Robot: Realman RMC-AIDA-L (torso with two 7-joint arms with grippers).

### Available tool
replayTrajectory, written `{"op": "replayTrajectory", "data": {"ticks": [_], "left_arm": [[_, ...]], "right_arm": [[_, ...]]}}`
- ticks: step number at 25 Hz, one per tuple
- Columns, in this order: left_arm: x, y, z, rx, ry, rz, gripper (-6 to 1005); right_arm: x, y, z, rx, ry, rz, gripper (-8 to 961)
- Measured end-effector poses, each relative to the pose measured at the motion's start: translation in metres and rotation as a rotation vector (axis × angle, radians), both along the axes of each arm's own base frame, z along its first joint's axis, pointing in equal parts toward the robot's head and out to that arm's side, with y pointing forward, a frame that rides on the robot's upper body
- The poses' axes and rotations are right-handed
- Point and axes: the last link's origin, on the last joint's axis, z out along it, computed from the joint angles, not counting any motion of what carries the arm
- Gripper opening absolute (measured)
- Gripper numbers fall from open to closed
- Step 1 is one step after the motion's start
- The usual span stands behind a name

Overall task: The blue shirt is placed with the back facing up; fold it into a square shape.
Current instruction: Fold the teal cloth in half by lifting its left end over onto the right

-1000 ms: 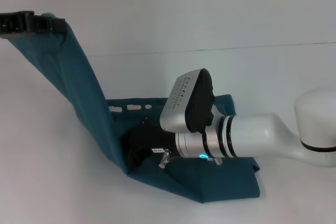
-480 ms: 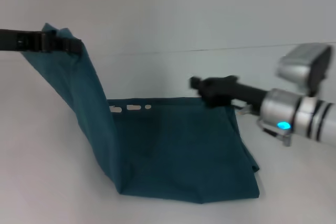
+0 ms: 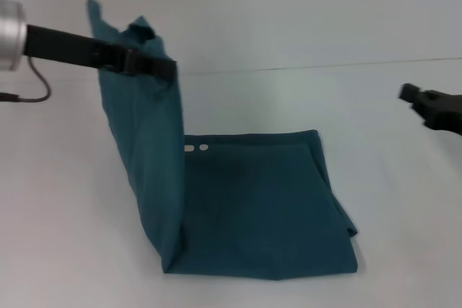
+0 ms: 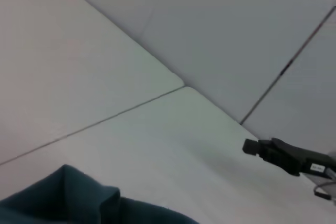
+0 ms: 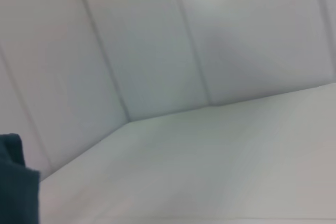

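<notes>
Blue shirt lies on the white counter, already narrowed into a rough rectangle, with one long flap pulled up off its left side. Left gripper is clenched on the top edge of that flap, high above the shirt's flat part; the fabric hangs from it as a steep panel running down to the shirt's near-left corner. Left wrist view shows only a bunched bit of the teal cloth at the frame edge, nothing of the pinch itself.

Right gripper sits clear of the shirt, well off its right side and above the counter. Its jaws are closed. It shows in the left wrist view too, far off.

Step in hand, as I read it: carry the lifted flap across and lay it over the flat part.

To do it well:
- Keep the pinch firm until the flap's edge is over the shirt's right edge, not short of it.
- Travel in an arc, holding light tension so the crease along the shirt's left side stays straight.
- Lower before letting go, so the edge doesn't flop back or bunch.
- Line the flap's top edge up with the shirt's far edge, near the pale label marks.
- Keep the right arm out of the flap's path.
</notes>
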Motion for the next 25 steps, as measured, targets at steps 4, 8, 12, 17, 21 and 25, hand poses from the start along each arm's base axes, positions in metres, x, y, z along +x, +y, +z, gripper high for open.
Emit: {"op": "replayTrajectory", "data": {"ticks": [4,8,12,17,21,25], "left_arm": [[0.02,-0.003,-0.022,-0.054,0.017,-0.053,63],[0.036,-0.014,-0.053,-0.118,0.018,-0.107,63],[0.043,-0.031,-0.097,-0.177,0.049,-0.166,62],[0.028,-0.038,-0.148,-0.162,0.126,-0.135,80],[0.018,-0.042,-0.164,-0.148,0.128,-0.072,124],[0.023,-0.048,-0.161,-0.187,0.051,-0.056,194]], "right_arm": [[0.016,-0.011,0.016,0.049,0.011,-0.035,0],[0.022,-0.014,0.023,0.053,0.002,-0.052,-1],[0.02,-0.013,0.027,0.051,-0.015,-0.054,-1],[0.013,-0.009,0.028,0.049,-0.032,-0.04,0],[0.008,-0.007,0.029,0.048,-0.052,-0.034,-1],[0.005,-0.005,0.032,0.056,-0.066,-0.034,9]]}}
